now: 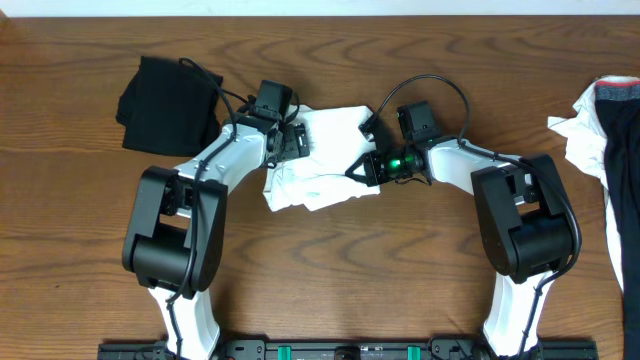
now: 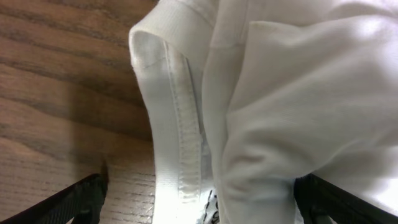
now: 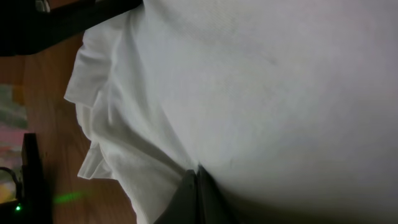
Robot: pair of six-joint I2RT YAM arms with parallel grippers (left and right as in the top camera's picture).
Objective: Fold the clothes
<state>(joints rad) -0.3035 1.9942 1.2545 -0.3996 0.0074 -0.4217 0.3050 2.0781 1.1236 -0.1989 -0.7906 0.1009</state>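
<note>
Far left on the table [image 1: 80,230] lies a black garment [image 1: 165,105], well apart from my work. My left gripper [image 1: 290,140] sits at the 10 o'clock edge of the white T-shirt [image 1: 320,180]. Its fingers [image 2: 81,200] are spread wide and hold nothing, and a folded hem [image 2: 183,124] hangs right between them. The shirt is a crumpled lump mid-table, its long way running from 7 to 1 o'clock. My right gripper [image 1: 365,168] is at its 3 o'clock edge, squeezed tight on the cloth. I think the left must grab next. Far right lies a white-and-dark garment [image 1: 605,140].
</note>
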